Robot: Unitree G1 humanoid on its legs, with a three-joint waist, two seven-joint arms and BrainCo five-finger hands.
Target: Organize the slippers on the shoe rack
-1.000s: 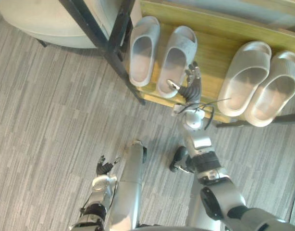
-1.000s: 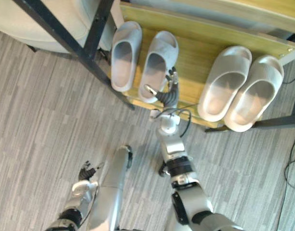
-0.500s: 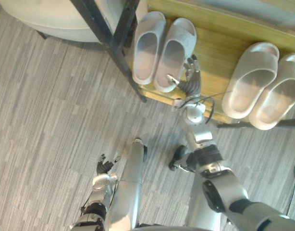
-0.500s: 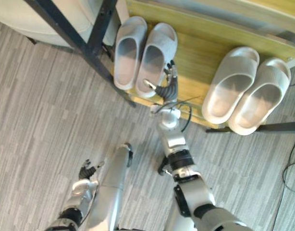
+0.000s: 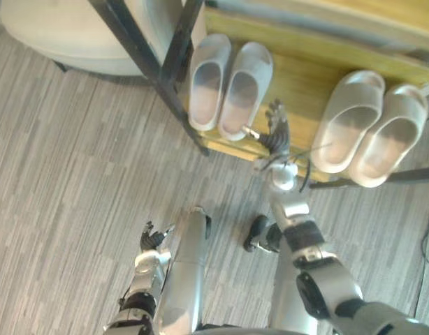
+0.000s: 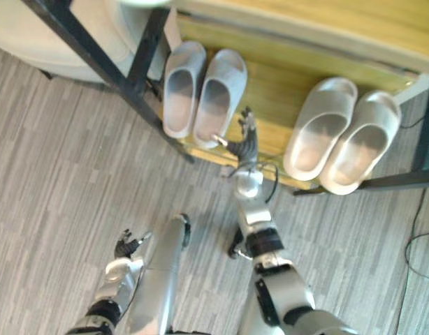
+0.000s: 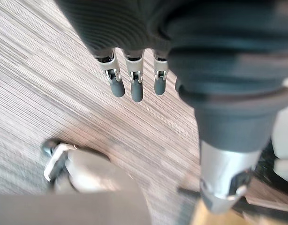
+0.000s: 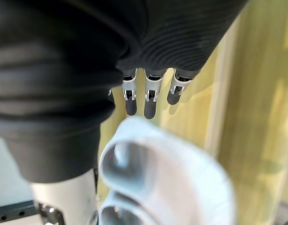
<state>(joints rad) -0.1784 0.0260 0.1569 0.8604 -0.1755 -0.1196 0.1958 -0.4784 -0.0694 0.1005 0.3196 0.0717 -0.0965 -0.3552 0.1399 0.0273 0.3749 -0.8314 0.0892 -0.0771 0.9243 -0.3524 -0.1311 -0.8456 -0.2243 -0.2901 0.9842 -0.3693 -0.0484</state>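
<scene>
The pale grey foam slipper (image 5: 244,87) has shifted closer to its mate (image 5: 206,84), heel just by the thumb of the right hand (image 5: 274,130), which is wide open. Toe points away, lengthways into the wooden shoe rack (image 5: 298,84).

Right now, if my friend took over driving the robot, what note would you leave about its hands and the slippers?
Right hand: open, fingers straight, at the front edge of the yellow wooden shelf, beside the heel of the pale grey foam slipper pair; contact unclear.
Left hand: open, idle, low over the grey striped floor.
Cream foam slipper pair: same shelf, to the right, lying slanted.
Done: both pairs are on the shelf, each side by side.
Left: perhaps straighten the cream pair.
</scene>
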